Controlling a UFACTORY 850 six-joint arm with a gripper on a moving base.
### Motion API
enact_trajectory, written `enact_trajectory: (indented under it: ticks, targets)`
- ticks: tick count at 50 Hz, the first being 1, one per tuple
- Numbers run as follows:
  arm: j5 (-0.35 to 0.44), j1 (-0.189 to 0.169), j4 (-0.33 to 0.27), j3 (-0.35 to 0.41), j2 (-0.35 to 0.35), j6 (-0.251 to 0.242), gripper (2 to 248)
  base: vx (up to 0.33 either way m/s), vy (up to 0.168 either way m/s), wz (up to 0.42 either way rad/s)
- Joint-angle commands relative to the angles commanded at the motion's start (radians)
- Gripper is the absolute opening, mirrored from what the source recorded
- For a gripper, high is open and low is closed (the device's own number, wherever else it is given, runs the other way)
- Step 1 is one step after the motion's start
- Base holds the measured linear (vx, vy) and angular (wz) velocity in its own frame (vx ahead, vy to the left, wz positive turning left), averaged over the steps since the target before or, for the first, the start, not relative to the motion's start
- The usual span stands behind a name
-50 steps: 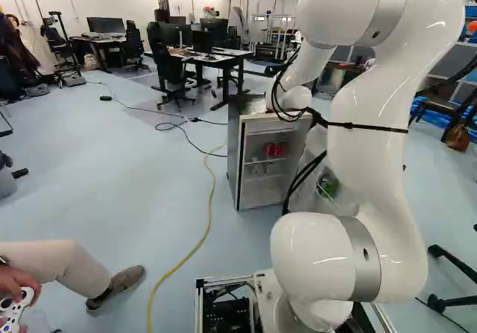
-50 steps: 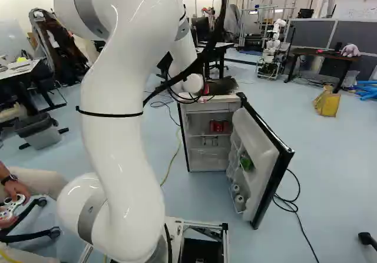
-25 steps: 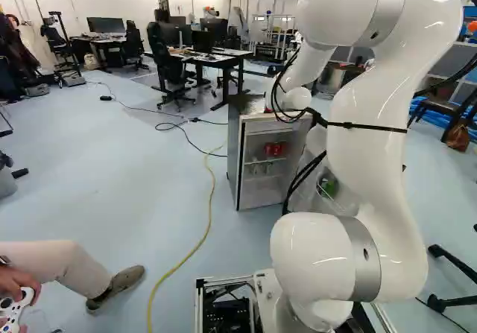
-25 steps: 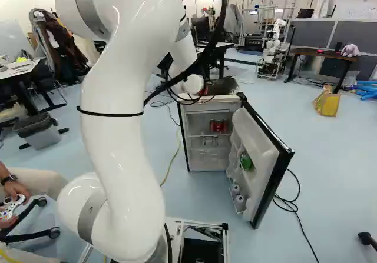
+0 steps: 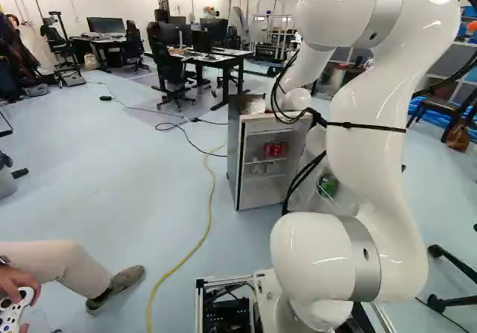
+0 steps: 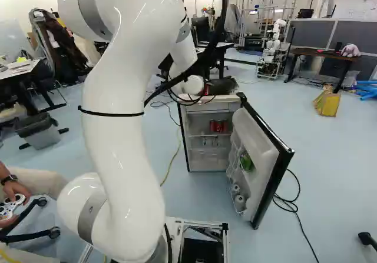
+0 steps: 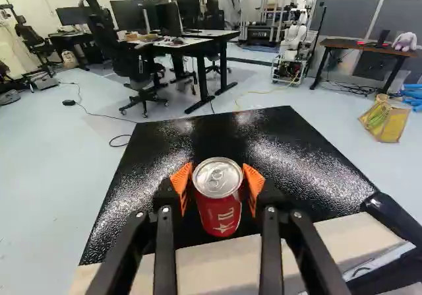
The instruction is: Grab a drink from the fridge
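I have a red can (image 7: 218,202) squeezed between my two fingers, one orange pad (image 7: 180,185) against each side, so my gripper (image 7: 217,180) is closed on it as far as its width allows. Taking it from opposite sides makes sense: a round wall would tend to roll away from a single push, and the soft-looking pads should keep the smooth metal from slipping. The can is upright, its lid and tab facing up between my fingertips, which would keep it easy to set down on its base.

Beneath my fingers and ahead of them spreads the black top (image 7: 217,127) of the fridge (image 5: 234,158); whether the can's base touches it or hangs just above, I cannot tell. The pale front edge (image 7: 217,259) lies on the near side of my grip, so the can is over the surface rather than out past its front.

Lower than my fingers, more red cans (image 6: 218,126) stand on a shelf. The door (image 6: 268,157) is swung wide to the right of my fingers, leaving the shelves reachable, with a green item (image 6: 247,162) in its rack.

The grab itself looks done. I judge the next step to be either a straight lift or a gentle release here; opening unevenly could tip the can.
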Motion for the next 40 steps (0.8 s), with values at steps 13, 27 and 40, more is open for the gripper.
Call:
enact_trajectory:
  ticks: [13,27,40]
  targets:
    - [0.000,0.000,0.000,0.000,0.000,0.000,189,0.000,0.000,0.000]
    - [0.000,-0.001,0.000,0.013,0.010,0.000,247,0.000,0.000,0.000]
    - [0.000,-0.002,0.000,0.075,0.060,0.000,247,0.000,0.000,0.000]
